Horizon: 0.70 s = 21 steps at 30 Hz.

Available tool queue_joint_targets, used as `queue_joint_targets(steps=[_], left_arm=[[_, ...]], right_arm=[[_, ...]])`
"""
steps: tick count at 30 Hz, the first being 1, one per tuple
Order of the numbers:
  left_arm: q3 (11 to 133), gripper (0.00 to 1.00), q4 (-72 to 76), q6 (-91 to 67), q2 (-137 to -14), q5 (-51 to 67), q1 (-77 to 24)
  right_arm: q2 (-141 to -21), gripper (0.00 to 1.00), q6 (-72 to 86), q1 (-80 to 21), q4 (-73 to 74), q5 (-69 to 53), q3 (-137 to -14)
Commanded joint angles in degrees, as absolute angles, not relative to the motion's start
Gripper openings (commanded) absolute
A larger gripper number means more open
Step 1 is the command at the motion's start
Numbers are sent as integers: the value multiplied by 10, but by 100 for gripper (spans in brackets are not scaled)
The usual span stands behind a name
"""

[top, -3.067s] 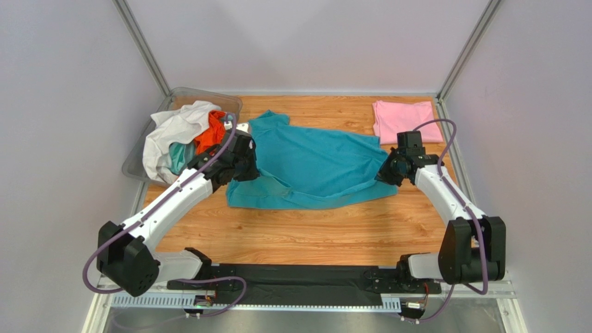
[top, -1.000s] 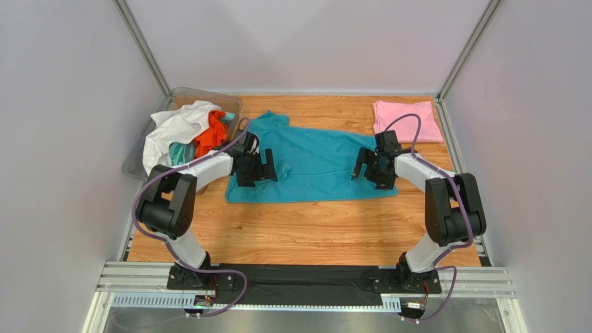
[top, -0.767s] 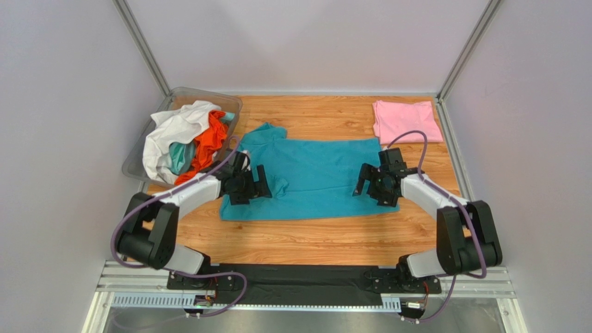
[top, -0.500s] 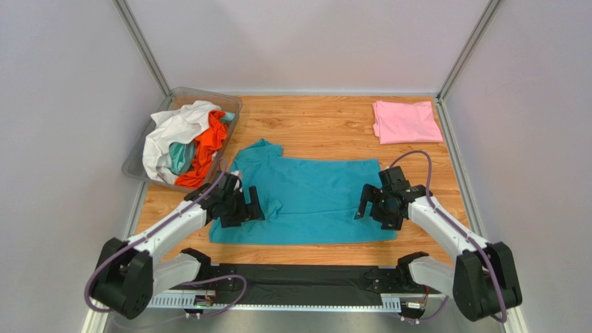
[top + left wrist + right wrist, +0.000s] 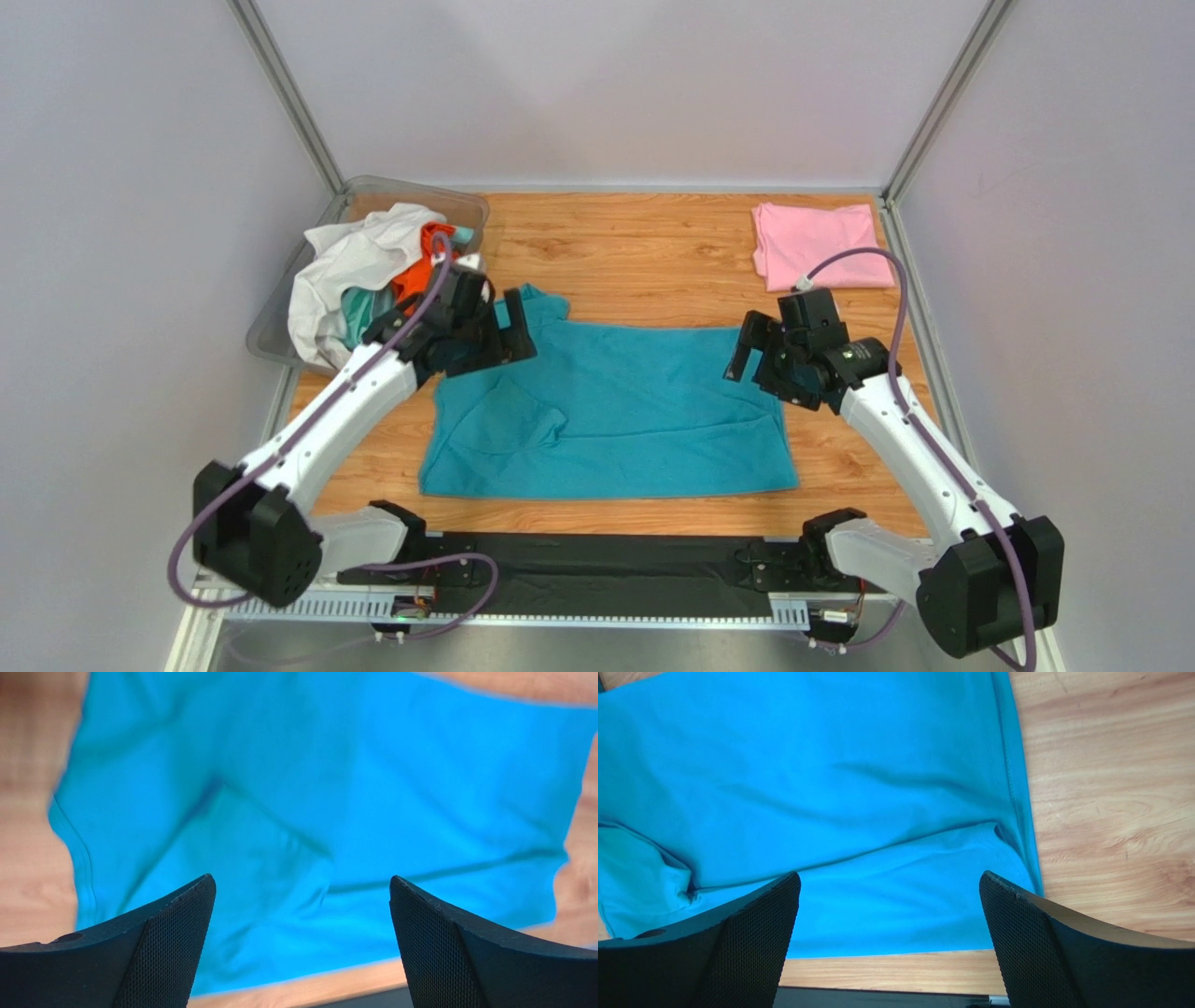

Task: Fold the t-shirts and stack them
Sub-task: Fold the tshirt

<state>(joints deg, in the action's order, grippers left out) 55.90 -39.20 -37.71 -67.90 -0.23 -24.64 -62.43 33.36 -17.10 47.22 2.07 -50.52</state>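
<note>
One pink t-shirt (image 5: 818, 245) folded at 1 o'clock | teal t-shirt (image 5: 617, 420) flat at centre, partly folded | white, orange, aqua shirt heap (image 5: 362, 273) in bin (image 5: 421, 191) at 10 o'clock | left gripper (image 5: 494, 336), right gripper (image 5: 758, 359): jaws wide, empty, over teal ends | you have most folding left.

**One high overview, two close wrist views**

The top external camera sits high behind the arm bases. It looks down and forward over the whole wooden table (image 5: 631, 252) to the back wall. Each wrist camera looks steeply down from much nearer, between its own spread fingers. The left gripper (image 5: 300, 882) frames most of the teal-blue t-shirt (image 5: 393, 777), slightly blurred. The right gripper (image 5: 889, 877) frames its hem side and bare wood. All three views share that shirt, and both wrist views reach its near edge.
</note>
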Motion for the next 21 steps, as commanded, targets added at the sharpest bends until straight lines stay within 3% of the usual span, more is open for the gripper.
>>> queue_joint_targets(steps=[1, 3, 12, 18, 21], left_arm=[[650, 100, -396, -338, -776, -71, -244], [742, 100, -397, -318, -884, -81, -236], [973, 99, -428, -273, -1134, -76, -207], [1092, 74, -472, -250, -1245, -121, -200], [1120, 68, -480, -249, -1272, -123, -194]], right_arm=[[-635, 100, 319, -169, 457, 53, -524], [-645, 100, 309, -168, 456, 59, -518], [-677, 100, 290, -147, 453, 46, -492], [-690, 100, 286, -137, 447, 47, -492], [-698, 100, 282, -133, 446, 46, -493]])
